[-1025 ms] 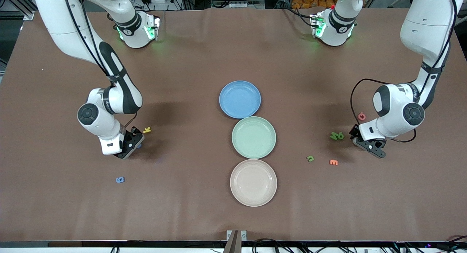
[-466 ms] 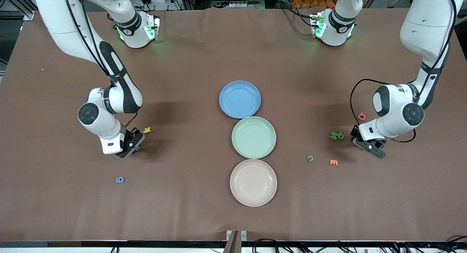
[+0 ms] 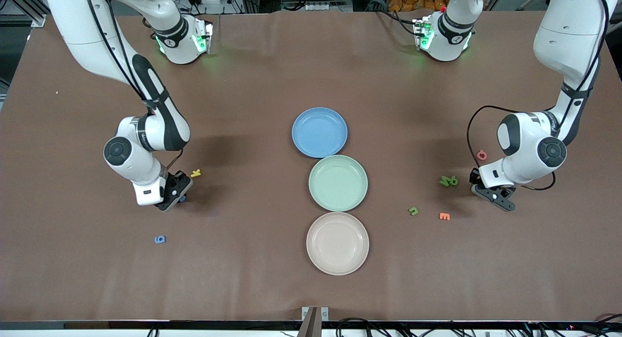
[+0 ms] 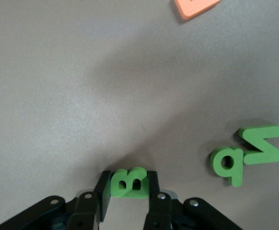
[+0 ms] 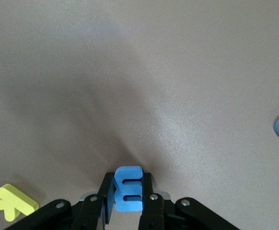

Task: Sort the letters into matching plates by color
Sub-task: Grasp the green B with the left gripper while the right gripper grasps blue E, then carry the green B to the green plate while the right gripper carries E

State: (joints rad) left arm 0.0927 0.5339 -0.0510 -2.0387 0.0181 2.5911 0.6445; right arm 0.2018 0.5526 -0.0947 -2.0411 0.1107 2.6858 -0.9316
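Note:
My left gripper is shut on a green letter B, low over the table toward the left arm's end. Two more green letters lie together beside it and show in the left wrist view. A third green piece lies nearer the camera. My right gripper is shut on a blue letter E, low over the table toward the right arm's end. A blue digit lies nearer the camera. The blue plate and the mint green plate sit mid-table, both bare.
A cream plate sits nearer the camera than the green plate. A yellow piece lies beside the right gripper. An orange E and a red piece lie close to the left gripper.
Both grippers have closed on their letters and have shifted only slightly. No loose piece has moved.

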